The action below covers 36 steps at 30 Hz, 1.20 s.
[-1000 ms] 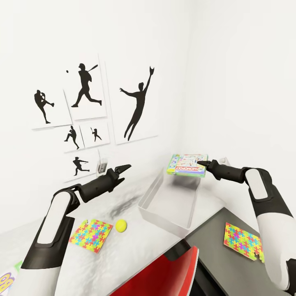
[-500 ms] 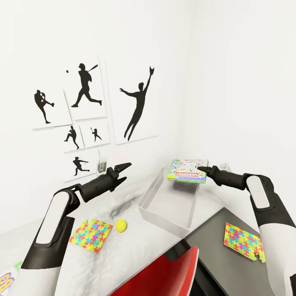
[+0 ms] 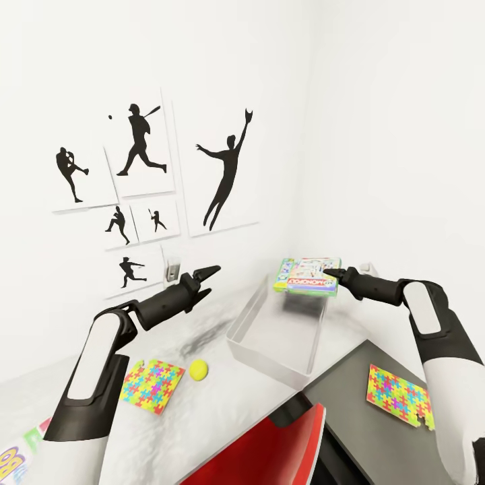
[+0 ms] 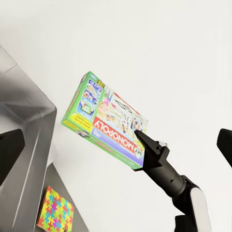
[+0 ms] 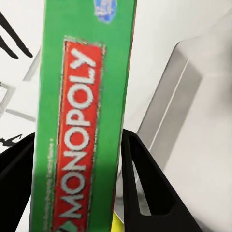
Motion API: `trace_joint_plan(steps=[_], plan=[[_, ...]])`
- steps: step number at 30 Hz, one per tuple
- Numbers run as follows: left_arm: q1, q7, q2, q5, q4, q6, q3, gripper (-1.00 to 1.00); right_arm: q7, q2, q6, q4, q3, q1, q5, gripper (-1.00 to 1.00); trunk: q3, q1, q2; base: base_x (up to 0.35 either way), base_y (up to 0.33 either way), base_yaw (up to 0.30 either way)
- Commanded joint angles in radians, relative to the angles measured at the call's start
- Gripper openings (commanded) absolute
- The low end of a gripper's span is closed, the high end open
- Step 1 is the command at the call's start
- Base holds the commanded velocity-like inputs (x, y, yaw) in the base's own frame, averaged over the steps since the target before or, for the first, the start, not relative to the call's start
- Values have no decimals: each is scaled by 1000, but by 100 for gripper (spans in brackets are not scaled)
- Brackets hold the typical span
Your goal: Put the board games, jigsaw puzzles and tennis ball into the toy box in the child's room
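Head view: the Monopoly box [image 3: 306,275] is held in the air above the far end of the toy box [image 3: 279,333], pinched at its edge by the right gripper [image 3: 330,273]. The toy box interior is seen bare, so by this evidence nothing has yet been deposited. Still on the table [image 3: 222,404] are one jigsaw puzzle [image 3: 153,385], the tennis ball [image 3: 198,368] just beside it, and a second jigsaw puzzle [image 3: 397,395] on the dark section. Part of another printed box [image 3: 17,458] is noted at the table's near left edge. The left gripper [image 3: 210,274] hangs above the table with nothing in it.

Left wrist view: the left fingers [image 4: 10,150] are recorded wide apart, empty; the Monopoly box is seen opposite, held by the right arm.

Right wrist view: the right fingers [image 5: 145,188] are clamped on either face of the box, toy box beneath.
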Motion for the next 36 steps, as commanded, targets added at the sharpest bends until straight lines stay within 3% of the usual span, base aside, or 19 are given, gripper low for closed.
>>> trace_joint_plan(steps=[1,6,7,36], plan=[[-1,9,0,5,-1,3,0,100,10,0,4,6,-2,-7,10,-100,-2,1,-2,10,0,0],[0,6,-1,-24,-2,1,0,100,10,0,4,34,-3,-35,10,-100,-2,1,-2,94,0,0],[0,5,-1,-66,-2,0,0,100,10,-1,4,129,-3,-66,10,-100,-2,1,-2,91,0,0],[0,4,-2,-69,-2,-1,0,100,10,0,4,136,-3,-68,10,-100,-2,1,-2,14,0,0]])
